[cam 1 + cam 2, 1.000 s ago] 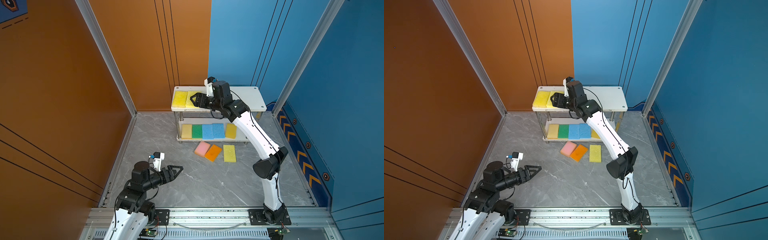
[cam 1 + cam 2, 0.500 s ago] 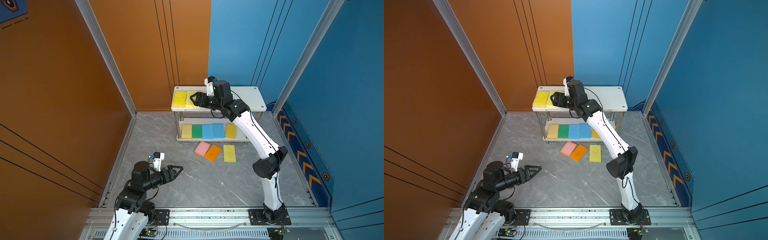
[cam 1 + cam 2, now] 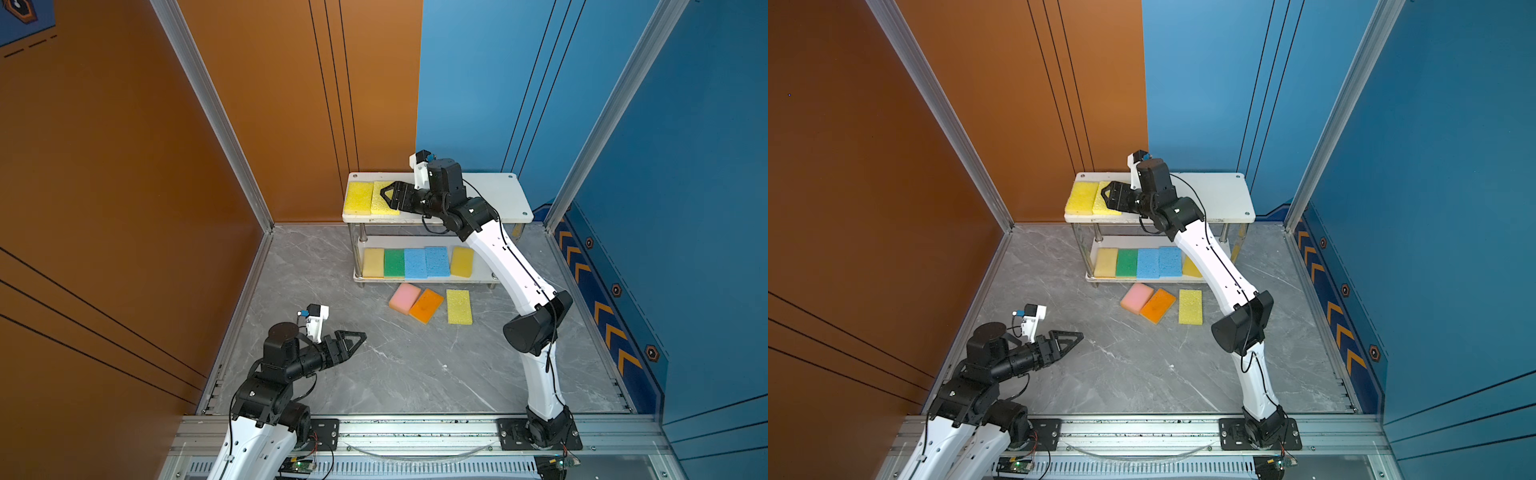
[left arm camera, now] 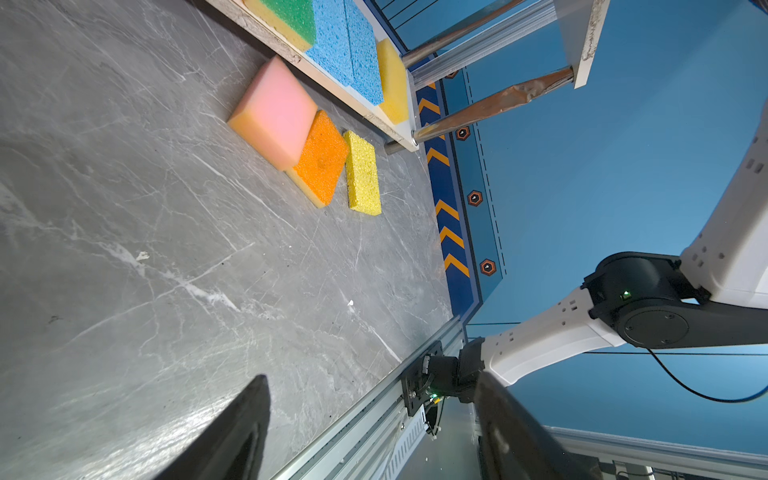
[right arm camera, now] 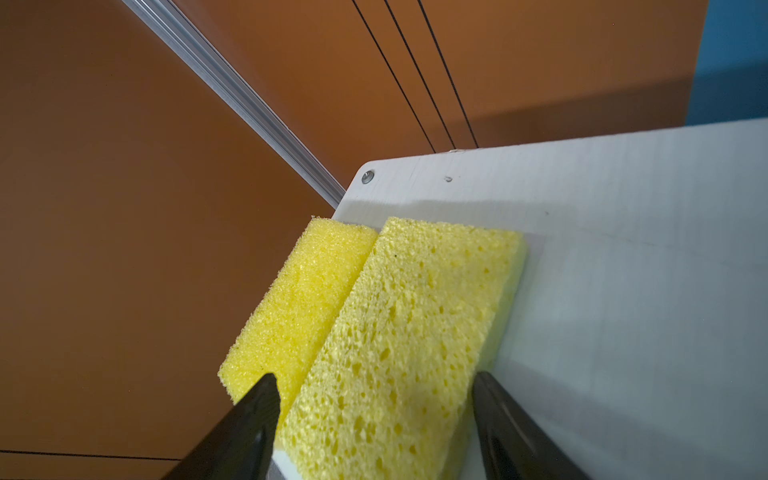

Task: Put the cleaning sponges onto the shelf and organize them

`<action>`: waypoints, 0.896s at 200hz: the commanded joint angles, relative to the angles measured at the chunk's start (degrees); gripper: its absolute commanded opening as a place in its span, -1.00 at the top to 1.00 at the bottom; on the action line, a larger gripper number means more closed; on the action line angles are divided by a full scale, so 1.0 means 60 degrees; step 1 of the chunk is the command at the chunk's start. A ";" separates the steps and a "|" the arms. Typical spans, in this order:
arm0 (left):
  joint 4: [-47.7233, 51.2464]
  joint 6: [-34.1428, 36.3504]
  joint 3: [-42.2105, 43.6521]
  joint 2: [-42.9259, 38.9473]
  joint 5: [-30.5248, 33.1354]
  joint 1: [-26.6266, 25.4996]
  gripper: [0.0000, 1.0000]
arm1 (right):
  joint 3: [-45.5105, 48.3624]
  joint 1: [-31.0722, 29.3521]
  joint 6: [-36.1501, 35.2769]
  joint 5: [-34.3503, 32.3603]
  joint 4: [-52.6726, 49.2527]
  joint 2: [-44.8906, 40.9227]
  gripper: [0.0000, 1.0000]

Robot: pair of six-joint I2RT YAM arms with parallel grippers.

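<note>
Right gripper (image 3: 387, 195): stands wide open astride coarse yellow sponge (image 5: 399, 332) second from left on shelf (image 3: 494, 195) top, holds nothing. Left gripper (image 3: 360, 337): hovers open, empty, near left. Shelved: seven sponges. Left to shelve: pink sponge (image 3: 404, 296), orange sponge (image 3: 426, 305), lone yellow sponge (image 3: 459, 306), on floor (image 3: 415, 374) before shelf.
</note>
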State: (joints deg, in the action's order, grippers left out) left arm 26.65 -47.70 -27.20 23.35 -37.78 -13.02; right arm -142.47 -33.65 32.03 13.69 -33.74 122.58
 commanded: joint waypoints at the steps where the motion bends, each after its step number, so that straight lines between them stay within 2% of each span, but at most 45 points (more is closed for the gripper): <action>1: 0.0128 0.0245 -0.0035 0.0034 -0.0118 0.0104 -0.57 | -0.0109 0.0103 0.0269 0.0224 -0.0354 0.0543 -0.49; 109: 0.0150 0.0260 -0.0037 0.0006 -0.0084 0.0141 -0.57 | -0.0169 0.0195 0.0139 0.0119 -0.0266 0.0522 -0.50; 158: 0.0142 0.0303 -0.0225 0.0078 -0.0033 0.0150 -0.59 | 0.0811 0.0159 -0.0616 -0.0611 -0.0281 -0.0986 -0.50; 179: 0.0107 0.0315 -0.0358 0.0158 -0.0017 0.0157 -0.70 | 0.1723 0.0079 -0.0957 -0.0567 -0.0266 -0.1973 -0.50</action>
State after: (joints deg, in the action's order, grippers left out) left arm 26.87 -47.24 -27.44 23.77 -37.76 -12.64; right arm -136.70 -32.97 29.80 11.73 -32.91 118.37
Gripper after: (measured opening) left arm 0.830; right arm 0.749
